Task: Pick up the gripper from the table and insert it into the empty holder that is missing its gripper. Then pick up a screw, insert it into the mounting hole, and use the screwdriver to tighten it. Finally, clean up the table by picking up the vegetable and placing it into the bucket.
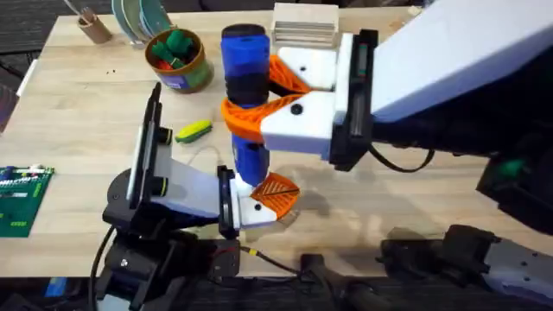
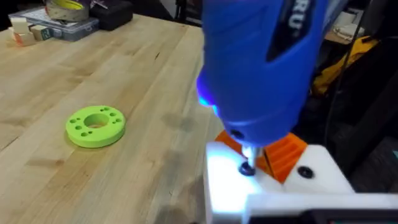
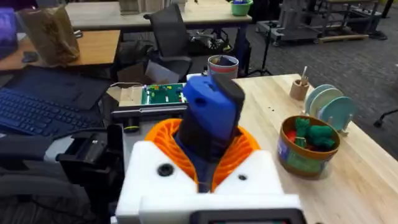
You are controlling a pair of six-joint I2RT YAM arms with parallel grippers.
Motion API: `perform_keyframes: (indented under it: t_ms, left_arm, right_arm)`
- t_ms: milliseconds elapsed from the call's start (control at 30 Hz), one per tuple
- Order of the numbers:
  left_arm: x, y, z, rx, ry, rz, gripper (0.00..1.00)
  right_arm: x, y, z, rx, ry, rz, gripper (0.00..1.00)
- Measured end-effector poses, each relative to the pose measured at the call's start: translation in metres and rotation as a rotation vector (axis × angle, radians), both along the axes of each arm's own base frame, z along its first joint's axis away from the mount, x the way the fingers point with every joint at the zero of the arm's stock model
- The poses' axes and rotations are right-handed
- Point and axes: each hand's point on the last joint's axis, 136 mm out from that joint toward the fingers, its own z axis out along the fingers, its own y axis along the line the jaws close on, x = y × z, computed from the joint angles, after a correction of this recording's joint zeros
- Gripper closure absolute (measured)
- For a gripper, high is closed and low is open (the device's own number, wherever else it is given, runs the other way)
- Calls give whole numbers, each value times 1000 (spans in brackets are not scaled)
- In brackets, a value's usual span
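Overhead, the right gripper (image 1: 259,99) reaches across the middle of the counter (image 1: 78,104), its orange ribbed fingers (image 1: 246,119) clamped around the body of the screwdriver (image 1: 245,78), which stands upright, blue with a black band. Its tip comes down onto the left gripper (image 1: 272,197) just below, near the counter's front edge. That gripper's white holder (image 1: 259,212) carries the orange ribbed gripper (image 1: 278,188); how far apart the left fingers stand I cannot tell.

In the left wrist view the screwdriver (image 2: 261,62) shows a thin metal tip resting on a dark screw (image 2: 247,168) set in the white holder (image 2: 273,186), with the orange wedge (image 2: 287,152) just behind it. A green ring-shaped disc (image 2: 95,126) lies apart on bare wood, with open counter all round it.

The vegetable (image 1: 193,130), yellow with a green end, lies flat just left of the screwdriver, near the left arm's black link. The bucket (image 1: 180,60) stands behind it toward the far edge, golden-brown with a blue label, green and red toys inside. Bare wood stretches left of both. A green circuit board (image 1: 22,200) lies at the left edge.
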Motion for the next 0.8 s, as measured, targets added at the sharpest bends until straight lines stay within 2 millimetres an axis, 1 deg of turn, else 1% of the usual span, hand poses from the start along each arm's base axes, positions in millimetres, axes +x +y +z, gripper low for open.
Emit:
perform_keyframes:
  t_ms: [600,800]
  left_arm:
    - [0,0,0,-2,15,0,992]
    - [0,0,0,-3,20,-1,992]
  right_arm:
    - [-1,1,-4,-23,-32,6,904]
    - [-4,2,0,-10,-51,20,906]
